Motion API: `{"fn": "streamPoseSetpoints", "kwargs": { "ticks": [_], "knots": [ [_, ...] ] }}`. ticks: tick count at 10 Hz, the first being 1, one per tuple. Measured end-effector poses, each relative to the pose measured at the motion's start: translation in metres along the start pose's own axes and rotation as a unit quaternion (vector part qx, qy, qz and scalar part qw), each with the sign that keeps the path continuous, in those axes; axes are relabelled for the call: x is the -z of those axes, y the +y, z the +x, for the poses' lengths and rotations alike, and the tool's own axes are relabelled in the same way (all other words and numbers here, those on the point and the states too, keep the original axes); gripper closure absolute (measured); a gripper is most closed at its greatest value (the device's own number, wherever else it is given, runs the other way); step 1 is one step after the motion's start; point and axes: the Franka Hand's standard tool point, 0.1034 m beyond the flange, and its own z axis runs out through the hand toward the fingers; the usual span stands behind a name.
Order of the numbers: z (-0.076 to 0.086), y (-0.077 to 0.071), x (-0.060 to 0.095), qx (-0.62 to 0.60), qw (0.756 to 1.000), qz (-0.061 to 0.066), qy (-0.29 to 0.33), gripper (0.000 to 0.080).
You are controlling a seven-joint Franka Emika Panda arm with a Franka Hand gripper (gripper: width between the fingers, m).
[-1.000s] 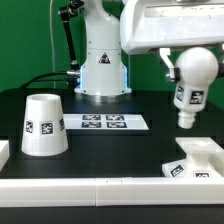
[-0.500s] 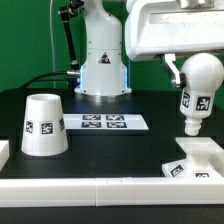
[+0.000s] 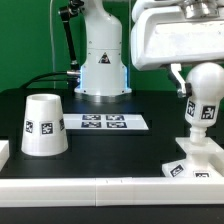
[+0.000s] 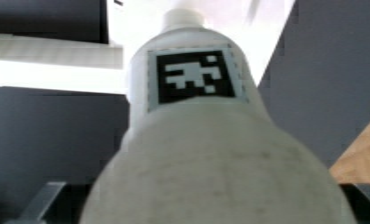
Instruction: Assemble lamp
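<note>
- Bulb (image 3: 203, 98): white, round head uppermost and narrow neck pointing down. It is held upright in the air at the exterior view's right. Two black-and-white square markers on its side face the camera.
- Bulb neck: the lower end stands directly over the top of the base (image 3: 205, 156). Whether the two touch cannot be told.
- Wrist view: the bulb (image 4: 191, 140) fills most of the frame, seen lengthwise, with a square marker on its narrowing part.
- Gripper (image 3: 199, 72): closed around the bulb's round head. In the wrist view, dark fingers (image 4: 45, 203) show on either side of the bulb's body, close against it.
- Base: white and sloped, resting on the bench (image 3: 110, 150) at the exterior view's right, just behind the white front ledge (image 3: 100, 188). A marker shows on its slope.
- Shade (image 3: 43, 126): white truncated cone, standing wide end down on the bench at the exterior view's left, well apart from bulb and base. Three markers show on its wall.
- Marker board (image 3: 103, 122): lies flat on the bench between shade and base, farther back.
- Robot arm (image 3: 100, 50): white pedestal behind the marker board.
</note>
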Motion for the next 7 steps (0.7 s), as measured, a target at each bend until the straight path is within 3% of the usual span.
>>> {"fn": "streamPoseSetpoints", "kwargs": {
  "ticks": [2, 7],
  "knots": [
    [0.0, -0.007, -0.004, 0.004, 1.0, 0.003, -0.001, 0.022],
    [-0.012, -0.001, -0.014, 0.012, 1.0, -0.004, 0.016, 0.022]
  ]
}}
